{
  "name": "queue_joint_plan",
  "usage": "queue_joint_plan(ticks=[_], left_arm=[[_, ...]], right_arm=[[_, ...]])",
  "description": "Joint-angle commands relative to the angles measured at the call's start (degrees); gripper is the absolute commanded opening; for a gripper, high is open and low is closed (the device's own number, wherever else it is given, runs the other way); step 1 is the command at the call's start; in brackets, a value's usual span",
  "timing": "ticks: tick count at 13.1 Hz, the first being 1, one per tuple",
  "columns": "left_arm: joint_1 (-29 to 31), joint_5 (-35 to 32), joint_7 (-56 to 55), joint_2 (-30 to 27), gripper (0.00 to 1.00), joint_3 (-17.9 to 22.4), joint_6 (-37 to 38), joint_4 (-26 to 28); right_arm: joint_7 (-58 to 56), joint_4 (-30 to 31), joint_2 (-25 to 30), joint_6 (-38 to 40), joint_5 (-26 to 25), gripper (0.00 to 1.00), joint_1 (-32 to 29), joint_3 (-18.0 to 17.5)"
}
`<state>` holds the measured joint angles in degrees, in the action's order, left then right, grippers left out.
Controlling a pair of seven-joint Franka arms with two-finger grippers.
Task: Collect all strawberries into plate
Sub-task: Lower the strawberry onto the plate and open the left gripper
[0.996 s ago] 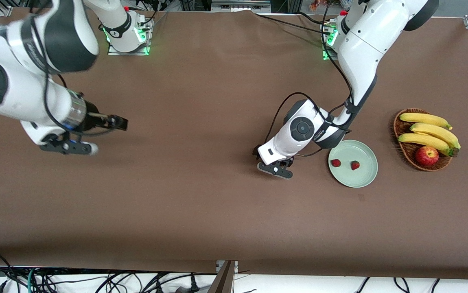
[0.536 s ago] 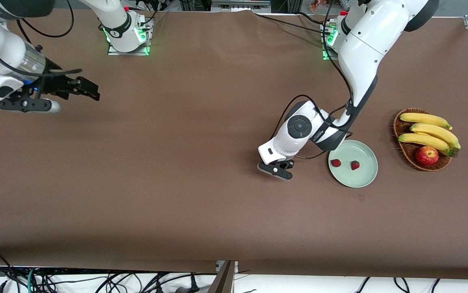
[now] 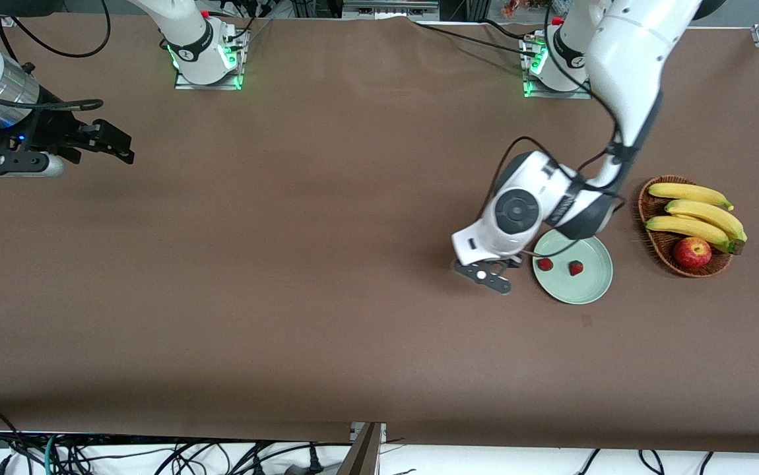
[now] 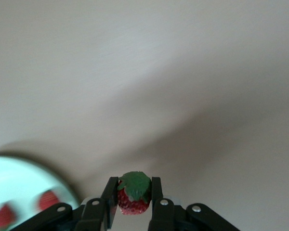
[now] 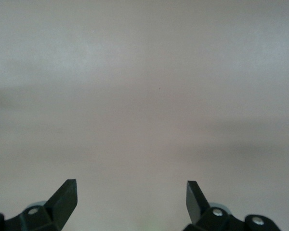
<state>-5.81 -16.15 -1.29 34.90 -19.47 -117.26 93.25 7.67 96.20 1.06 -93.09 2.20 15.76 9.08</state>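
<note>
Strawberries number three: two small red ones (image 3: 544, 264) (image 3: 575, 268) lie in the round, glossy, pale mint-green plate (image 3: 587, 290), and a third small red strawberry with a green leafy cap (image 4: 133, 198) sits pinched between the fingers of the left pincer (image 4: 133, 202), clamped tight on it. That pincer (image 3: 485, 274) hangs over the brown counter (image 3: 327, 251) just beside the plate's rim. The right pincer (image 5: 131, 195) waits at its arm's end of the counter, fingers spread wide and holding nothing.
</note>
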Motion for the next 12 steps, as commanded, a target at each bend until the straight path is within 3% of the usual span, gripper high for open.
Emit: queue_joint_plan(ticks=[1,4,7,8,9,12], left_arm=[[8.4,-1.2,17.6,-2.6,0.01,-0.7,5.3,1.2],[16.4,-1.0,32.8,-1.0,0.02,-0.7,6.5,2.1],[21.1,-1.4,37.8,1.8,0.09,-0.6,6.1,2.7],[22.4,-1.4,38.6,3.0,0.26,-0.7,6.0,2.7],[22.4,-1.4,38.7,3.1,0.99,-0.7,6.0,2.7],[22.4,-0.8,39.8,0.3,1.00,-1.0,7.6,2.3]], right_arm=[[-1.1,-3.5,-1.5,1.9,-1.3,1.00,-0.6,-0.5],[-0.3,-3.8,-1.7,1.2,-5.7,1.00,0.0,-0.6],[0.3,-3.8,-2.7,0.7,-6.2,1.00,-0.6,-0.5],[0.1,-3.9,-2.7,0.1,-6.0,1.00,-0.9,-0.4],[-0.5,-3.8,-3.2,-1.6,-5.5,1.00,-1.2,-0.4],[0.0,-3.8,-3.3,-3.0,-5.5,1.00,-0.9,-0.5]])
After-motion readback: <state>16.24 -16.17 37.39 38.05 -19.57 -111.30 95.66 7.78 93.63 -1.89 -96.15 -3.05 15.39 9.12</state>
